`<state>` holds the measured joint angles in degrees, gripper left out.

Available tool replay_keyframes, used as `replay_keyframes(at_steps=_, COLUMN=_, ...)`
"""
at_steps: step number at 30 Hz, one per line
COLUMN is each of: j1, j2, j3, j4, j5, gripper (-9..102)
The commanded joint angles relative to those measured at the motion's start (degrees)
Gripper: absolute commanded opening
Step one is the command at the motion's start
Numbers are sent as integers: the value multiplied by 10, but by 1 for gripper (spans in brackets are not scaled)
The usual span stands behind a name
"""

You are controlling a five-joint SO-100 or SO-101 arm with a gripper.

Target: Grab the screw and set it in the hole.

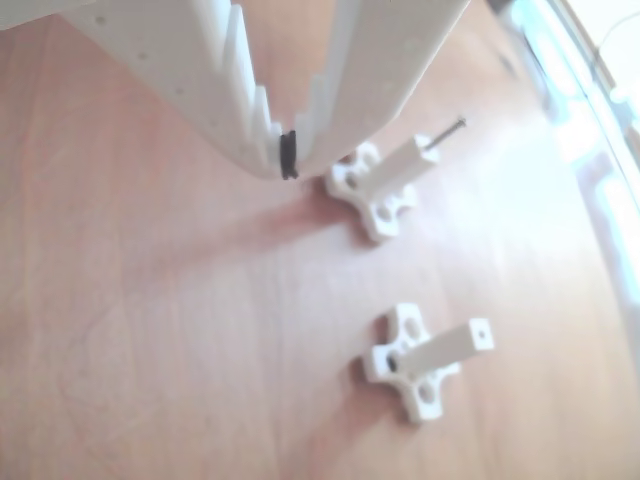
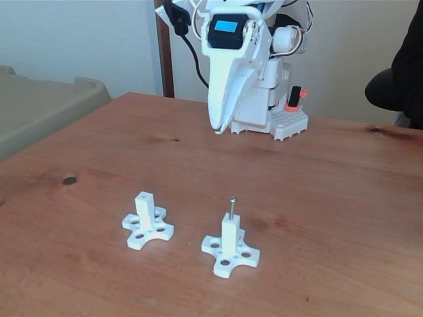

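White plastic makes up both posts on the wooden table (image 2: 344, 198). In the fixed view, the screw (image 2: 232, 206) stands upright in the hole at the top of the right post (image 2: 230, 246), lower centre of the frame, its rounded head uppermost. The left post (image 2: 147, 221) stands just beside it, with nothing in its top. The gripper (image 2: 217, 125) hangs in the upper centre of that frame, well apart from both posts, its fingers pressed together with nothing between them.

In the other view, the gripper (image 1: 285, 165) fills the top of the frame, its toothed fingers meeting at a black tip. The screw (image 1: 446, 133) juts from the upper post (image 1: 385, 178), right of that tip. The lower post (image 1: 430, 358) shows its dark hole (image 1: 482, 328), bare, at lower right.
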<state>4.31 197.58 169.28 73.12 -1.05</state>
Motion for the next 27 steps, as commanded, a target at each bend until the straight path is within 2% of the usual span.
replay_keyframes(at_steps=1, j1=-4, j2=11, j3=26, j4=21, j5=-4, gripper=-4)
replay_keyframes(at_steps=27, j1=11, j2=11, j3=26, j4=24, j5=15, gripper=-4)
